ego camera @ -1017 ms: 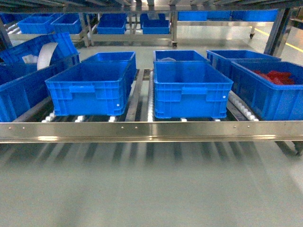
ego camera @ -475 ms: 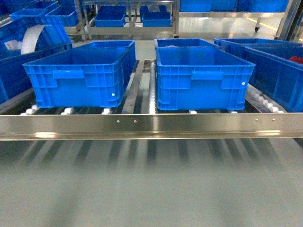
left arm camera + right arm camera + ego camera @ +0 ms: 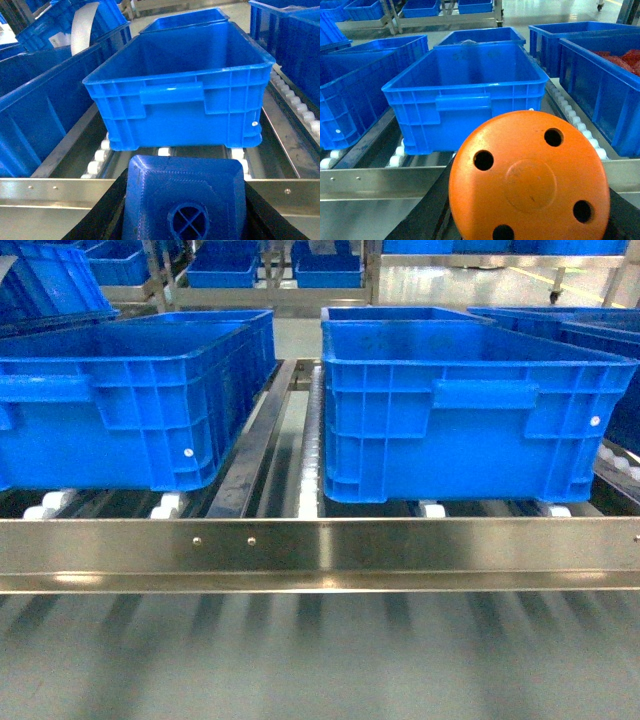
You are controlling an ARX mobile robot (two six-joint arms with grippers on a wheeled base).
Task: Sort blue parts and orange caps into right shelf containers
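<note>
Grippers are both full. The left gripper (image 3: 185,220) squeezes a blue part (image 3: 184,200), and the right gripper (image 3: 530,200) squeezes an orange cap (image 3: 530,177). Several blue containers (image 3: 465,405) sit on the shelf (image 3: 320,552).

Shelf front rail (image 3: 320,552): brushed stainless steel, shiny, blurred reflections, small rivets. Roller tracks (image 3: 308,465): white plastic, smooth. Crates (image 3: 470,405): moulded blue plastic, ribbed walls, slight gloss. Blue part (image 3: 184,195): plastic, matt, fine layered lines across surface. Orange cap (image 3: 530,177): plastic, smooth, soft sheen, round holes. Floor (image 3: 320,660): glossy, pale grey-green.
</note>
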